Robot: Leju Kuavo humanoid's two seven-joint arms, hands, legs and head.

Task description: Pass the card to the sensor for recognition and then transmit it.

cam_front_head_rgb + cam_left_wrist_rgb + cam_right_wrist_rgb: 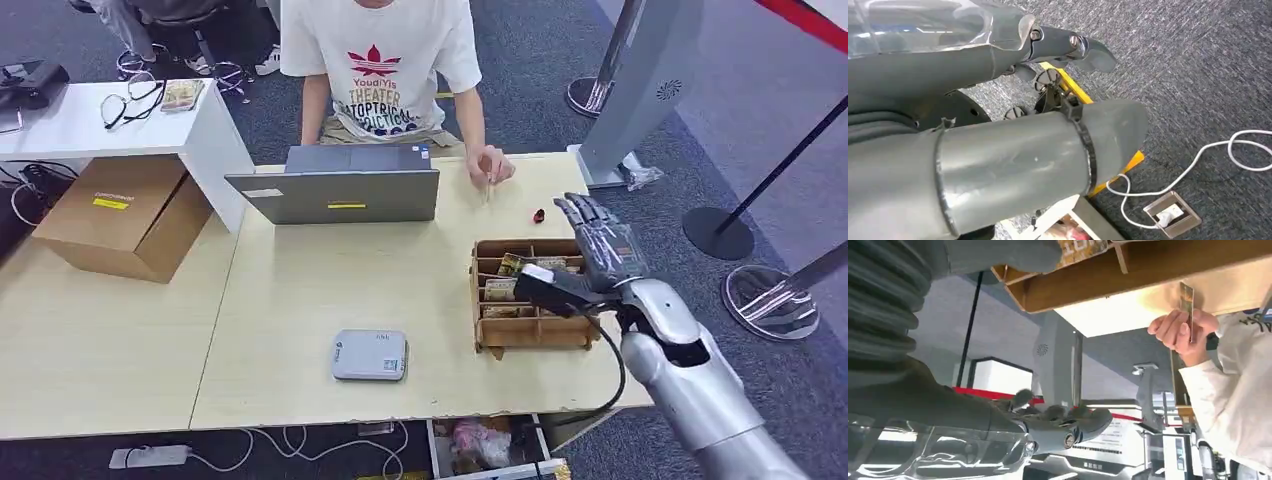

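My right hand (pixel 598 248) hovers over the right side of the wooden card box (pixel 482 335), fingers stretched out and thumb reaching across the compartments, with nothing in it. Several cards (pixel 500 289) stand in the box. The grey card sensor (pixel 370 354) lies on the table to the left of the box. A person across the table stands a card (pixel 487 188) on edge on the tabletop; the right wrist view shows that card (pixel 1187 304) beyond the box (pixel 1148 270). My left hand (pixel 1048 150) hangs above the carpet, holding nothing.
A grey laptop (pixel 340 188) sits at the table's far side, with a small red object (pixel 539 215) to its right. A cardboard box (pixel 120 215) and a white desk (pixel 70 125) are at the left. Stanchion bases (pixel 770 300) stand at the right. Cables (pixel 1198 165) lie on the floor.
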